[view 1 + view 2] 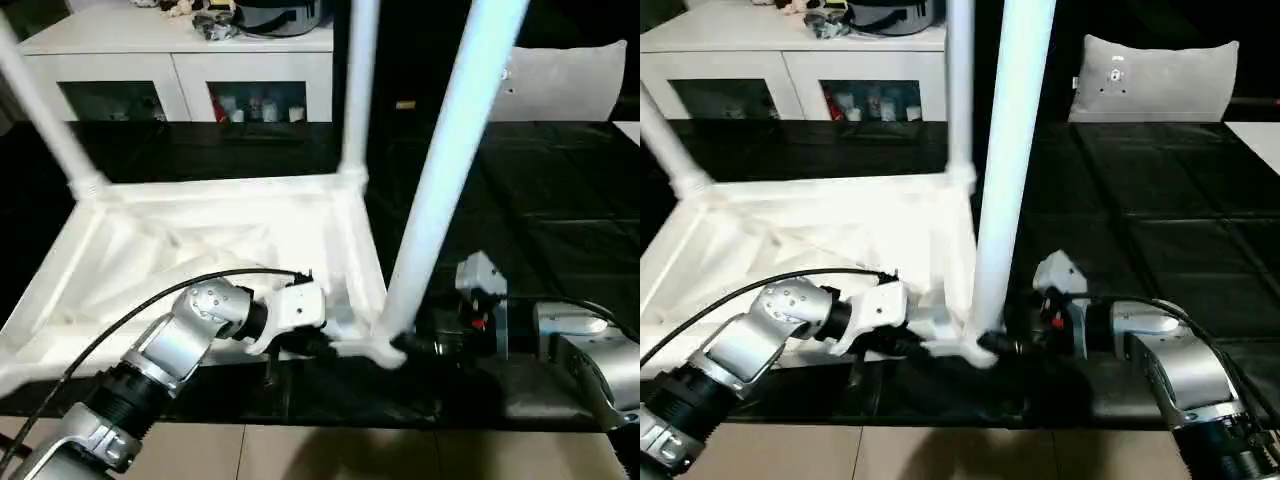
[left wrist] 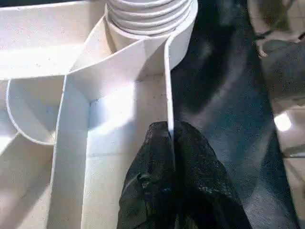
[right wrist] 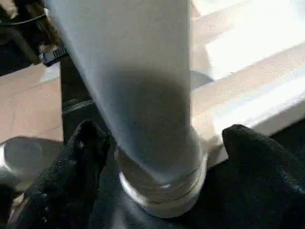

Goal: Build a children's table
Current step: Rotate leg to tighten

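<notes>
The white tabletop (image 1: 200,240) lies upside down on the black mat, ribs up. Three white legs stand in its corner sockets: one at the far left (image 1: 40,110), one at the far right (image 1: 358,90), and one at the near right corner (image 1: 450,150). My left gripper (image 1: 325,345) is shut on the thin rim wall beside the near right socket; in the left wrist view its fingers (image 2: 157,157) pinch that wall. My right gripper (image 3: 162,129) is open around the base of the near right leg (image 3: 143,95), with one finger on each side of it.
A white cabinet (image 1: 170,50) with glass doors stands at the back left, and a grey pillow (image 1: 1155,75) lies at the back right. The black mat (image 1: 540,200) stretches out to the right of the tabletop. Tan floor (image 1: 350,455) begins at the mat's near edge.
</notes>
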Robot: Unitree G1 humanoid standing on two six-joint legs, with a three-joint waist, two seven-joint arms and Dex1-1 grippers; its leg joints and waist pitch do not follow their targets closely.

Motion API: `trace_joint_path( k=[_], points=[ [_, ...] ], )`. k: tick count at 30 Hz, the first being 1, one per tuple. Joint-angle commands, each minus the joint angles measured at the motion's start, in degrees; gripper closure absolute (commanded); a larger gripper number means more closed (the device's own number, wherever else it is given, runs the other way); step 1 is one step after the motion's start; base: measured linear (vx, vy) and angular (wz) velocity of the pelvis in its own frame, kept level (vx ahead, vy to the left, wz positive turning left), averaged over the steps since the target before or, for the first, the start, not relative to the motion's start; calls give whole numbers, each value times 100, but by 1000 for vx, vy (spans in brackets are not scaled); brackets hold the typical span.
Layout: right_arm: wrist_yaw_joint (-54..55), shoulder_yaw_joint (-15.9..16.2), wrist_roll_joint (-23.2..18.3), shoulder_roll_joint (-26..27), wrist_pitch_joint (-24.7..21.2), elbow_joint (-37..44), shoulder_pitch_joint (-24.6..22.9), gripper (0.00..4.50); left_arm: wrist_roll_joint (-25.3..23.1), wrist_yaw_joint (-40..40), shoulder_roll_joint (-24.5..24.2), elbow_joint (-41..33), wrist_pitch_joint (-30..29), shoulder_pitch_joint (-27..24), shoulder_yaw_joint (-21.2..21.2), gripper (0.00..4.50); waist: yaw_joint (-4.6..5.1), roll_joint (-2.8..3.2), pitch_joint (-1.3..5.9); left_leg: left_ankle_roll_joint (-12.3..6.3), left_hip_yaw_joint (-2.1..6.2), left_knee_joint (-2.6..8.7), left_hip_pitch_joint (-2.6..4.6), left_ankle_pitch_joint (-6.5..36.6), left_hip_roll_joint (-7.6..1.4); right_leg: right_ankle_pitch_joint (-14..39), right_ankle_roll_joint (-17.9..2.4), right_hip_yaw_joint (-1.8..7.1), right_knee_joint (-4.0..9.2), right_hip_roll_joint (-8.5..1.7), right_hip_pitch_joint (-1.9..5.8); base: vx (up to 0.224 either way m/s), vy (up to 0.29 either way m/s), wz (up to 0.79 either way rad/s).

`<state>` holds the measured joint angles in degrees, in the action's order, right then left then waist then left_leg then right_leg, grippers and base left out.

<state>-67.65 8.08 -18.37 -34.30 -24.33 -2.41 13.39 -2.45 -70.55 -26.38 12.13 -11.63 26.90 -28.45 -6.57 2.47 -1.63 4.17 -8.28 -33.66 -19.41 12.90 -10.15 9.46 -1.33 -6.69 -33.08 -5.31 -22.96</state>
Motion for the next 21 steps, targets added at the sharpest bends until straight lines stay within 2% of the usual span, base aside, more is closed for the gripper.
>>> trace_joint_path(
  k=[1,7,12,13,21],
  points=[
    [-73,48,-13,-17,45,95,94,73,-143,-234,-47,0,43,-24,-335,450,9,-82,279,-492,4,388,-78,565,-287,1451,-1022,339,343,-380,363,0,0,0],
    [-146,154,3,17,118,36,140,147,-76,-318,-8,-16,95,-3,-362,450,7,-83,291,-480,1,375,-81,505,-279,1402,-1011,336,333,-375,366,0,0,0],
    [-179,215,4,42,120,26,138,179,-79,-355,15,14,136,-7,-365,450,3,-79,295,-498,4,371,-82,464,-283,1294,-1048,335,320,-369,370,0,0,0],
    [-182,223,-2,48,115,28,136,200,-80,-361,17,24,142,-5,-363,450,3,-76,295,-492,2,371,-81,481,-280,1320,-1048,334,321,-370,372,0,0,0],
    [-261,270,-127,61,-9,99,38,233,-38,-362,32,47,89,-36,-323,450,11,-82,287,-456,3,379,-80,570,-275,1517,-969,331,344,-366,372,0,0,0]
  ],
)
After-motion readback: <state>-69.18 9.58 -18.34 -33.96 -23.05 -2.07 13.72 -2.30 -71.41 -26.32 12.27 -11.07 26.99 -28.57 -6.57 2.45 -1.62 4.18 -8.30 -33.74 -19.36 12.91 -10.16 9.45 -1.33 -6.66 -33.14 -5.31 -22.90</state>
